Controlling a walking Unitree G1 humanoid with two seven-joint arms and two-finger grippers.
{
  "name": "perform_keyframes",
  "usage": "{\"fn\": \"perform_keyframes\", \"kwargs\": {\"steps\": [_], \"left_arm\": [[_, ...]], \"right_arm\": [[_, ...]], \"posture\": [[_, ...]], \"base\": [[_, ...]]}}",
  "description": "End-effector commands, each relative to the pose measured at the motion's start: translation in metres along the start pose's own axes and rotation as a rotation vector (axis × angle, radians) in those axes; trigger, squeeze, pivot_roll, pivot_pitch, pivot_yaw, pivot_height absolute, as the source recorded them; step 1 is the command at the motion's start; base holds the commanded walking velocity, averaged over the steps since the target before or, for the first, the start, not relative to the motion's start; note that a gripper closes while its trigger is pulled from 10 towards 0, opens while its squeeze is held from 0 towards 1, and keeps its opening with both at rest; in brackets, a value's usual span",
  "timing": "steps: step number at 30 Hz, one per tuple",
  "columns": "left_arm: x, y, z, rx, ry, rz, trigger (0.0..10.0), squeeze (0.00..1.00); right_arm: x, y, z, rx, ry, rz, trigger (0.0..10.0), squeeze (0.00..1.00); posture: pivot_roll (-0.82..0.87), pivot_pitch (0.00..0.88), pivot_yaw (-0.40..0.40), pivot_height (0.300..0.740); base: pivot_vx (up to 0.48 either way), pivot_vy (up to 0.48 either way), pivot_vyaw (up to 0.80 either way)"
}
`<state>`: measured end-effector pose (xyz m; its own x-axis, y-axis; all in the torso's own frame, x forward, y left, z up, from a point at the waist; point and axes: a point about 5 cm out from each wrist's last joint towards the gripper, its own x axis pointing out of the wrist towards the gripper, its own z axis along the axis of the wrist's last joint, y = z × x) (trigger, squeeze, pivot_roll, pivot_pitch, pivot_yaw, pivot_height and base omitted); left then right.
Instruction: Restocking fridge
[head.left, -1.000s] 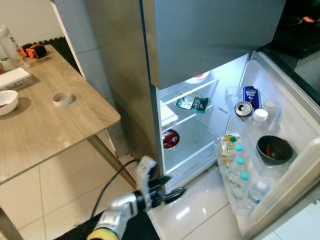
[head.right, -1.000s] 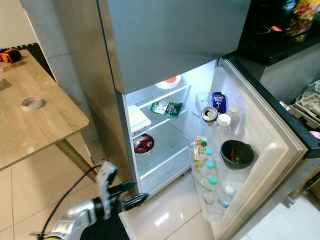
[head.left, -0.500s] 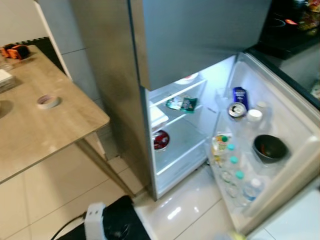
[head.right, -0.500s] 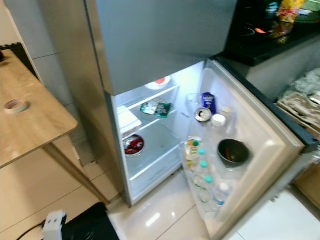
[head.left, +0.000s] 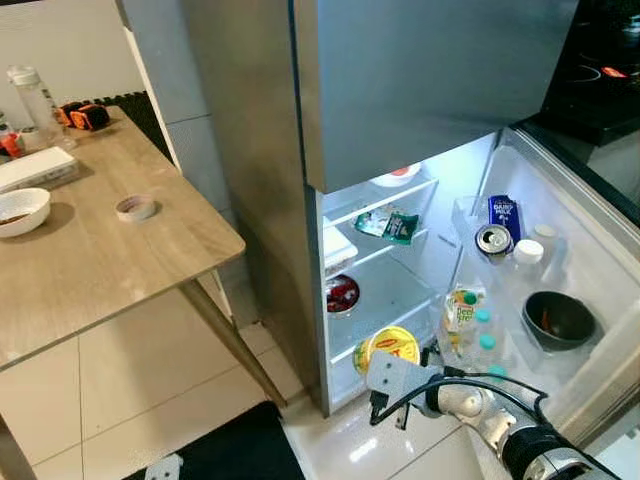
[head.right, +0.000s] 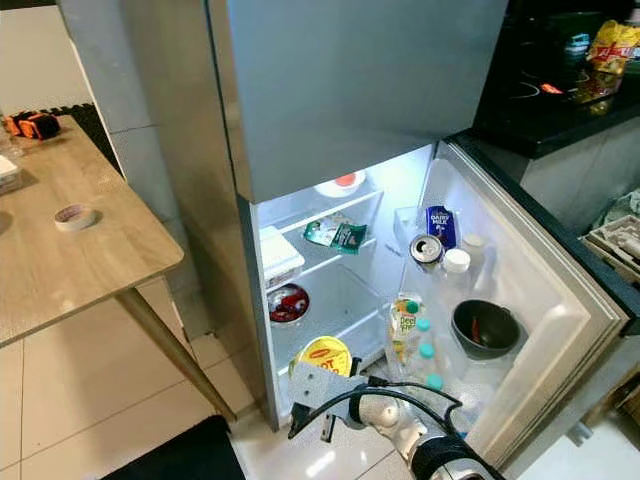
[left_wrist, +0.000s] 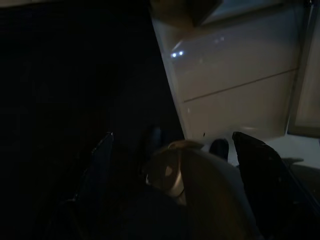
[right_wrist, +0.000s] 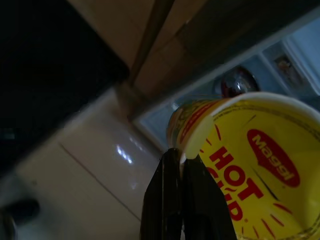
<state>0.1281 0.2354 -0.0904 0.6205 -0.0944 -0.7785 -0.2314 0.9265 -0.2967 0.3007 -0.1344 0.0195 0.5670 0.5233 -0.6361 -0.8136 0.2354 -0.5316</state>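
right gripper (right_wrist: 182, 165): fingers pinching the noodle cup (head.left: 392, 346) rim
risk: thin grip, cup could slip before the fridge (head.left: 385, 300) shelf
left gripper (left_wrist: 175, 165): fingers spread wide, idle

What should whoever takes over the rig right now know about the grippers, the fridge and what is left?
Right gripper: shut on the yellow Maggi cup, held low at the front of the open fridge, by its bottom shelf.
Left gripper: hangs idle in the dark over the floor.
Fridge: door swung wide. Door racks carry a can, a milk carton and a black bowl; a green packet lies on the middle shelf.
Done: cup picked up and brought to the fridge.
Left: set the cup on a shelf, let go, pull the arm out, probably close the door.
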Motion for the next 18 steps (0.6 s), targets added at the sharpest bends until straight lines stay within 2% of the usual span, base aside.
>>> {"fn": "perform_keyframes", "kwargs": {"steps": [1, 4, 8, 11, 13, 16, 17, 18], "left_arm": [[0.000, -0.002, -0.007, -0.013, 0.014, 0.008, 10.0, 0.00], [0.001, -0.005, -0.008, -0.011, 0.017, 0.004, 10.0, 0.00], [0.002, -0.007, -0.008, -0.007, 0.017, -0.003, 10.0, 0.00], [0.002, -0.008, -0.008, -0.006, 0.017, -0.005, 10.0, 0.00], [0.003, -0.009, -0.009, -0.005, 0.021, -0.009, 10.0, 0.00], [0.003, -0.010, -0.010, -0.003, 0.024, -0.012, 10.0, 0.00], [0.003, -0.011, -0.011, -0.003, 0.027, -0.015, 10.0, 0.00], [0.003, -0.011, -0.011, -0.003, 0.027, -0.015, 10.0, 0.00]], "right_arm": [[-0.004, -0.015, -0.004, -0.058, 0.061, -0.051, 10.0, 0.00], [-0.020, -0.043, -0.021, -0.069, 0.170, -0.135, 10.0, 0.00], [-0.038, -0.064, -0.036, -0.077, 0.251, -0.210, 10.0, 0.00], [-0.043, -0.069, -0.040, -0.084, 0.276, -0.228, 10.0, 0.00], [-0.055, -0.079, -0.050, -0.089, 0.336, -0.268, 10.0, 0.00], [-0.060, -0.083, -0.054, -0.084, 0.361, -0.285, 10.0, 0.00], [-0.068, -0.088, -0.061, -0.042, 0.397, -0.319, 10.0, 0.00], [-0.068, -0.088, -0.061, -0.042, 0.397, -0.319, 10.0, 0.00]], "posture": [[-0.09, 0.000, -0.002, 0.740], [-0.09, 0.000, -0.008, 0.740], [-0.09, 0.000, -0.016, 0.740], [-0.09, 0.000, -0.016, 0.740], [-0.09, 0.000, -0.021, 0.740], [-0.09, 0.000, -0.021, 0.740], [-0.09, 0.000, -0.024, 0.740], [-0.09, 0.000, -0.024, 0.740]], "base": [[0.000, 0.000, 0.00], [0.000, 0.000, 0.00], [0.000, 0.000, 0.00], [0.000, 0.000, 0.00], [0.000, 0.000, 0.00], [0.000, 0.000, 0.00], [0.000, 0.000, 0.00], [0.000, 0.000, 0.00]]}}
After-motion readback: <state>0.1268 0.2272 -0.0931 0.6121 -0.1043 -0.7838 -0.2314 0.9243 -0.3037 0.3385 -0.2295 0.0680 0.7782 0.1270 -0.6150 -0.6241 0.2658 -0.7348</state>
